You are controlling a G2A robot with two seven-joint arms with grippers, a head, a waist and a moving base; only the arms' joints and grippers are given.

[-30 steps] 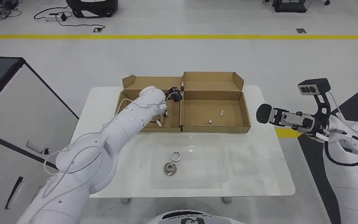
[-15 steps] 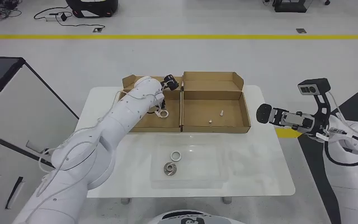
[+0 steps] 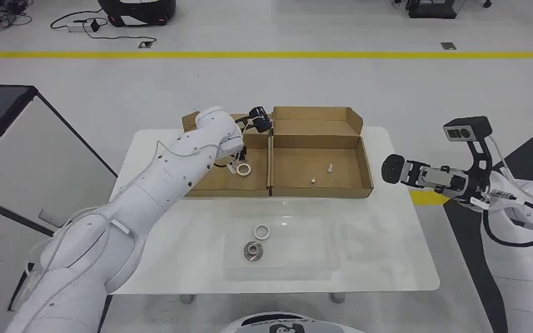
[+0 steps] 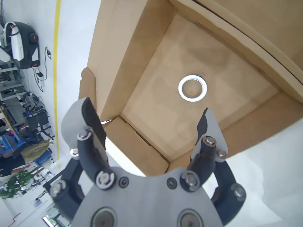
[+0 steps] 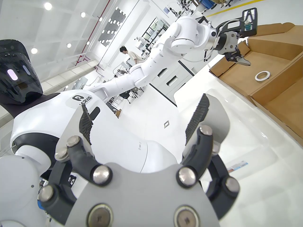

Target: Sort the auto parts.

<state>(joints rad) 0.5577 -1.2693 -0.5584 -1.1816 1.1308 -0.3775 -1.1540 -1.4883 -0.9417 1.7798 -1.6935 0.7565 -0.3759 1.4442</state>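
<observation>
Left gripper point(image 4: 146, 106) drawn back, jaws apart; white ring point(image 4: 193, 91) unhidden in cardboard box point(image 4: 111, 48); right gripper point(image 5: 145, 103) splayed.

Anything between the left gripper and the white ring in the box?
No. In the left wrist view, only bare box floor lies between the open left gripper and the white ring.

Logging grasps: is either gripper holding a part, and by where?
Nothing is held: left gripper and right gripper have open, empty jaws; white ring lies free.
</observation>
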